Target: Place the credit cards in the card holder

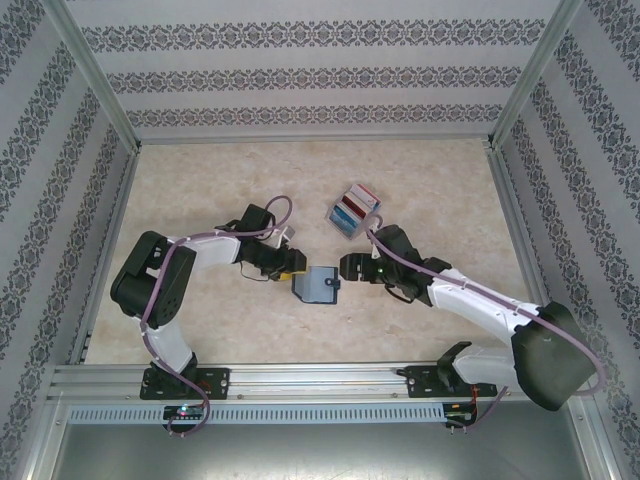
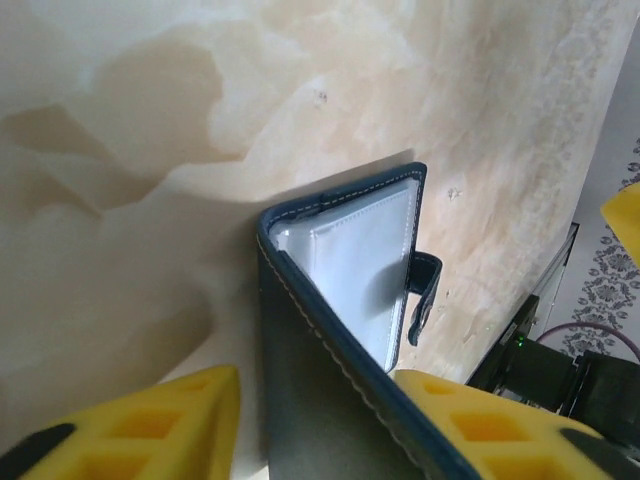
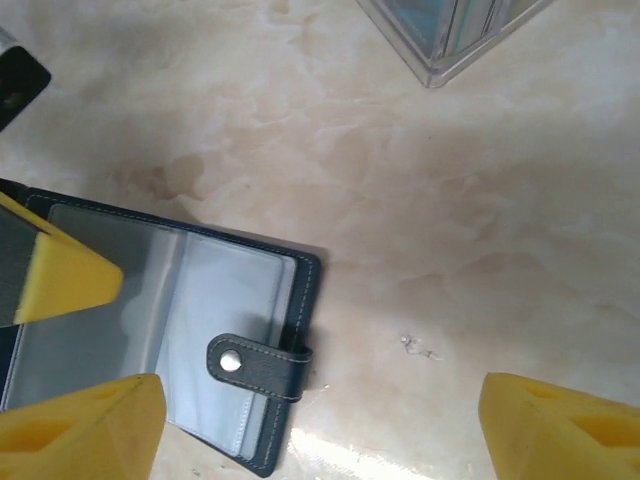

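Card holder (image 1: 318,285) lies on the surface (image 1: 200,180), mid-width and toward the near side, right between the two pincers. Navy, open, clear sleeves facing up. Snap strap (image 3: 258,365) wraps round the right edge and lies on the sleeves, pale button up.

Left pincer (image 2: 318,420): reaches in from the left, partly open, straddling one navy cover of the holder. That cover is lifted, so the holder gapes like a wedge in the left wrist view. The cover edge runs up between the yellow fingers (image 2: 130,430). There is a thin gap on one side. The other finger is against the cover or just behind it, can't tell which. No clear clamp on it.

Right pincer (image 3: 320,435): reaches in from the right, spread wide, holding nothing. It hovers at the holder's right edge. In its wrist view one finger overlaps the holder's near corner and the other is well off to the side over bare surface. It doesn't touch.

Credit cards (image 1: 352,207): bunched on edge in a clear box (image 3: 432,58), red, blue and white showing. The box stands on the surface, far and slightly right of the holder, apart from it, just beyond the right arm's wrist.
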`<action>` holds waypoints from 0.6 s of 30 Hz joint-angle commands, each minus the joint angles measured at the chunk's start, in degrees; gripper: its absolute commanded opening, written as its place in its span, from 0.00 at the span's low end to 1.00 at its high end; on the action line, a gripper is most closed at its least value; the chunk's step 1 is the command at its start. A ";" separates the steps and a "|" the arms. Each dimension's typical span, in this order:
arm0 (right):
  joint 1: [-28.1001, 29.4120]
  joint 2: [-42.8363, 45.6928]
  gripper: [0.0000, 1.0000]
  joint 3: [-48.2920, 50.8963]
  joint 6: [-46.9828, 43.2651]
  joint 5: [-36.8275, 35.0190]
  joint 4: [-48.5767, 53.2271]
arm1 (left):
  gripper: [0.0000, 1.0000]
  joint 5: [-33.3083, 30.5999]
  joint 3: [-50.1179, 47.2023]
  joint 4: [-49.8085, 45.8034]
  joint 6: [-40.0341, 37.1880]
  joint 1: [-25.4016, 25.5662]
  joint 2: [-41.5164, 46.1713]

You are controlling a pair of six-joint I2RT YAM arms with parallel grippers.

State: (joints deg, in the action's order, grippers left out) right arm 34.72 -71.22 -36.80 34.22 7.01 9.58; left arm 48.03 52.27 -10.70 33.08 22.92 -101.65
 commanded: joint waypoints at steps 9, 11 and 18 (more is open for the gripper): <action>5.10 -8.95 0.67 -7.10 -0.79 1.39 2.91 | 0.52 -2.61 -2.90 0.12 0.50 -0.16 5.36; 4.72 -9.88 0.67 -7.83 -0.50 1.09 3.35 | 0.53 -2.96 -3.44 -0.28 0.85 -0.54 6.89; -1.01 -10.42 0.70 -11.61 -4.47 -1.28 6.99 | 0.48 -5.58 -1.86 -4.02 -0.03 -0.90 8.12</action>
State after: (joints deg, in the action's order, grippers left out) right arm 35.68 -81.30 -45.45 32.34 7.86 14.06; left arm 44.18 49.54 -11.53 33.63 22.50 -94.48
